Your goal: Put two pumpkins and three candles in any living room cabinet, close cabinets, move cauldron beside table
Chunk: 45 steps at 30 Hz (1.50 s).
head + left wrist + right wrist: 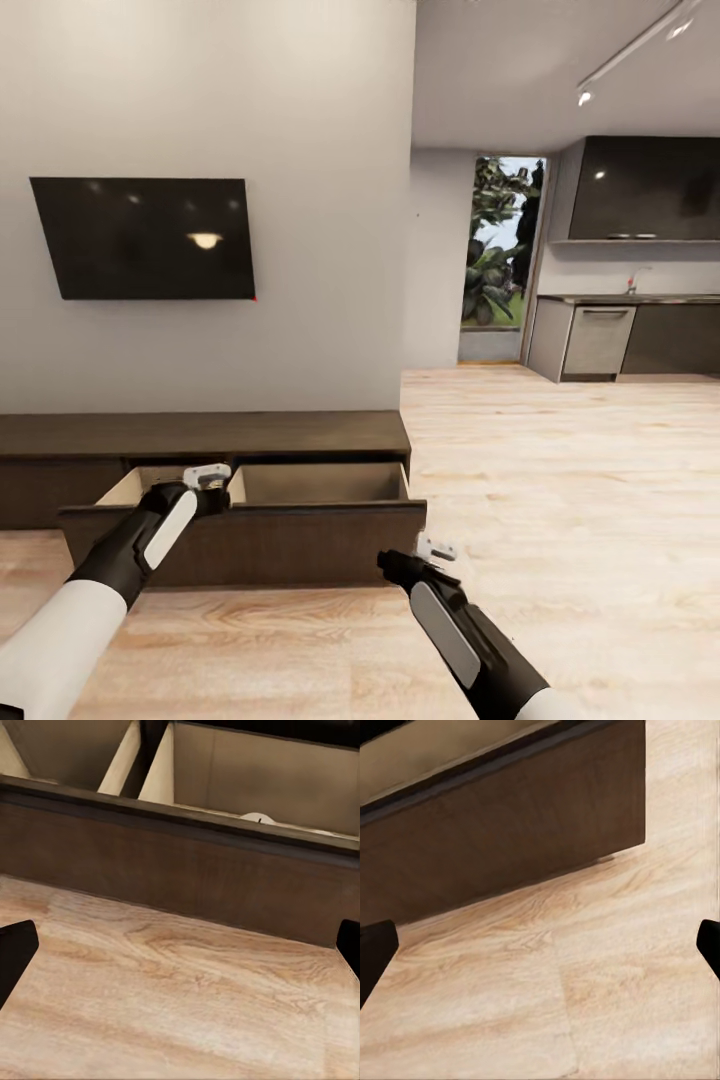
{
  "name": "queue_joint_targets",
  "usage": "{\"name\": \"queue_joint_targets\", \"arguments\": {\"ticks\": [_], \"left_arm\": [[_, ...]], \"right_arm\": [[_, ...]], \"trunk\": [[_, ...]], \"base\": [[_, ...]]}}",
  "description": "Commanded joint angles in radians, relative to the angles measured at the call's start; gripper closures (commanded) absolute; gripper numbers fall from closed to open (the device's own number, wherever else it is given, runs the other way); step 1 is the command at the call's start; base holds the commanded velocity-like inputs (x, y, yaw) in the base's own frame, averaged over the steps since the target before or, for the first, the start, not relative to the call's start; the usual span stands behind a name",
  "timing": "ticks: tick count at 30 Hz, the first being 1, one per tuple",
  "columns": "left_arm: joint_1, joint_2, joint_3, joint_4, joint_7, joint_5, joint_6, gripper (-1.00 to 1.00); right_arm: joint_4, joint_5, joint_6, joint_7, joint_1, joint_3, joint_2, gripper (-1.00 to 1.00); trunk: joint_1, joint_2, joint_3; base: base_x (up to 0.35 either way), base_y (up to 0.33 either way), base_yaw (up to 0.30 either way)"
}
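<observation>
While cabinet (300, 435) drawer (320, 485) stands open, your left gripper (208, 478) and right gripper (432, 550) gape empty; closing due: push front panel (250, 540) in.

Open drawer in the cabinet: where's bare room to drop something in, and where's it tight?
The drawer's right compartment looks bare on the head camera, but the left wrist camera shows a pale object low behind its front. The left compartment looks bare too; the left gripper only blocks the head camera's view of it. The floor before the drawer is bare between both arms.

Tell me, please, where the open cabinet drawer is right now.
In the head view, the drawer juts from the cabinet under the TV, beside the left gripper.
</observation>
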Motion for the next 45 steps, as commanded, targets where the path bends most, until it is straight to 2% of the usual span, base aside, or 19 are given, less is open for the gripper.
{"name": "queue_joint_targets", "arguments": {"ticks": [1,4,5,8,9,11,12,17,21,23,25,29,33,37,40,43,45], "left_arm": [[0.006,0.001,-0.005,0.005,0.009,0.010,-0.017,-1.00],[0.025,-0.001,-0.006,0.046,0.009,0.009,-0.098,-1.00],[0.032,-0.002,-0.007,0.079,0.008,0.010,-0.148,-1.00],[0.042,-0.002,-0.014,0.143,0.007,0.011,-0.227,-1.00],[0.046,-0.003,-0.025,0.187,0.005,0.011,-0.279,-1.00],[0.048,-0.004,-0.041,0.230,-0.001,0.011,-0.328,-1.00],[0.050,-0.009,-0.059,0.272,-0.011,0.012,-0.377,-1.00],[0.060,-0.025,-0.096,0.368,-0.053,0.013,-0.520,-1.00],[0.113,-0.030,-0.126,0.392,-0.066,0.011,-0.624,-1.00],[0.137,-0.032,-0.160,0.398,-0.068,0.011,-0.694,-1.00],[0.155,-0.035,-0.188,0.405,-0.069,0.011,-0.762,-1.00],[0.194,-0.036,-0.205,0.409,-0.071,0.014,-0.832,-1.00],[0.213,-0.036,-0.209,0.410,-0.073,0.015,-0.889,-1.00],[0.215,-0.036,-0.210,0.411,-0.073,0.015,-0.896,-1.00],[0.216,-0.036,-0.210,0.411,-0.073,0.015,-0.897,-1.00],[0.216,-0.036,-0.210,0.411,-0.076,0.015,-0.898,-1.00],[0.216,-0.036,-0.210,0.411,-0.082,0.015,-0.898,-1.00]], "right_arm": [[0.014,-0.005,-0.015,-0.007,-0.001,0.017,0.000,-1.00],[0.078,-0.003,-0.061,-0.006,-0.001,0.052,0.001,-1.00],[0.106,-0.002,-0.082,-0.004,-0.001,0.061,0.001,-1.00],[0.147,-0.002,-0.116,-0.002,-0.001,0.069,0.001,-1.00],[0.173,-0.001,-0.137,0.000,-0.001,0.073,0.001,-1.00],[0.195,-0.001,-0.155,0.001,-0.001,0.076,0.001,-1.00],[0.211,0.000,-0.170,0.002,-0.001,0.082,0.001,-1.00],[0.241,0.000,-0.192,0.003,-0.001,0.112,0.001,-1.00],[0.252,0.001,-0.198,0.003,-0.001,0.123,0.001,-1.00],[0.257,0.005,-0.199,0.003,-0.001,0.135,0.001,-1.00],[0.263,0.033,-0.222,0.003,-0.001,0.161,0.001,-1.00],[0.276,0.068,-0.254,0.002,-0.001,0.178,0.002,-1.00],[0.292,0.079,-0.265,0.003,-0.001,0.182,0.006,-1.00],[0.318,0.082,-0.273,0.003,-0.001,0.189,0.007,-1.00],[0.351,0.098,-0.328,0.002,-0.001,0.207,0.008,-1.00],[0.408,0.125,-0.422,0.002,-0.001,0.229,0.024,-1.00],[0.430,0.130,-0.443,0.002,-0.001,0.234,0.030,-1.00]], "trunk": [[-0.004,0.007,0.002],[-0.016,0.028,0.012],[-0.020,0.035,0.015],[-0.031,0.056,0.024],[-0.035,0.063,0.027],[-0.043,0.077,0.033],[-0.046,0.084,0.037],[-0.046,0.084,0.037],[-0.046,0.084,0.037],[-0.046,0.084,0.037],[-0.046,0.084,0.037],[-0.046,0.084,0.037],[-0.046,0.084,0.037],[-0.046,0.084,0.037],[-0.035,0.063,0.027],[-0.023,0.042,0.018],[-0.016,0.028,0.012]], "base": [[0.000,0.000,0.000],[0.000,0.000,0.000],[0.000,0.000,0.000],[0.000,0.000,0.000],[0.000,0.000,0.000],[0.000,0.000,0.000],[0.000,0.000,0.000],[0.000,0.000,0.000],[0.000,0.000,0.000],[0.000,0.000,0.000],[0.000,0.000,0.000],[0.000,0.000,0.000],[0.000,0.000,0.000],[0.000,0.000,0.000],[0.000,0.000,0.000],[0.000,0.000,0.000],[0.000,0.000,0.000]]}}
